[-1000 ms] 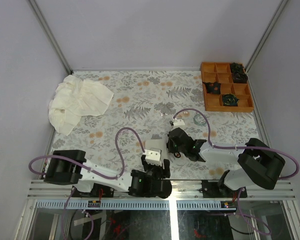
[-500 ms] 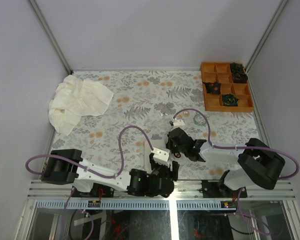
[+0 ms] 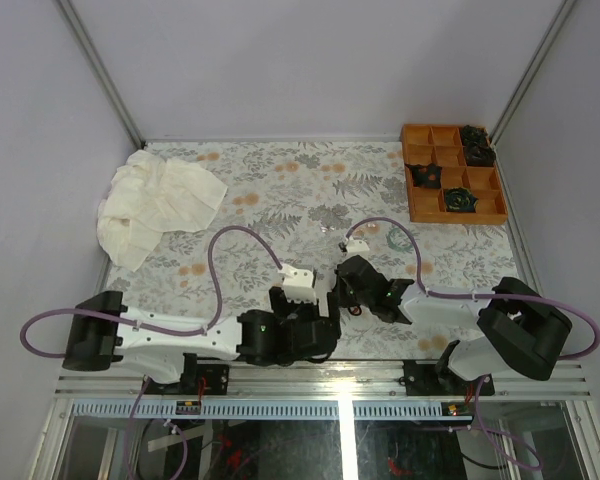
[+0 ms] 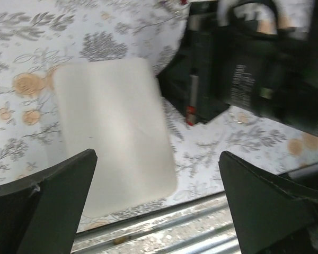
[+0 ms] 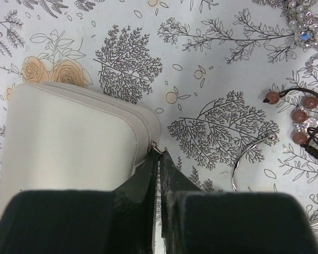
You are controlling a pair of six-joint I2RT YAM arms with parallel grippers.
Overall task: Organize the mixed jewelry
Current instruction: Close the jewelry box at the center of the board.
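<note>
- Beige and smooth, the jewelry box (image 5: 69, 143) is lying closed on the floral table cover (image 5: 217, 69) at the near edge, between our two arms. We are judging it to be where the pieces belong, so we are dealing with its zip first.
- We are clenching the right gripper (image 5: 159, 159) at the box's corner. Its jaws are meeting tight, and the small metal zipper pull (image 5: 155, 147) is apparently pinched between the tips, a hold that suits dragging the zip around the lid.
- We are holding the left gripper (image 4: 156, 159) released, its fingers (image 4: 47, 211) spread wide on either side of the box and touching nothing, probably ready to steady the box against that pull.
- Outside the closed box, the mixed jewelry (image 5: 299, 136) is lying loose on the cover just to its right.
- In the right wrist view we are counting one silvery open bangle (image 5: 247, 154), one string of brownish beads (image 5: 291, 100) on a dark cord, and one pearl-and-crystal piece (image 5: 302, 26) cut off by the frame edge.
- From above we are making out one pale teal bracelet (image 3: 398, 238) farther back. The smaller bits are too tiny for us to count.
- Around them we are counting one box, one crumpled white cloth (image 3: 155, 205) at the far left, and one orange compartment tray (image 3: 416, 205) in the far right corner, well apart from the box. The tray is holding at least three dark rosettes (image 3: 460, 200).
</note>
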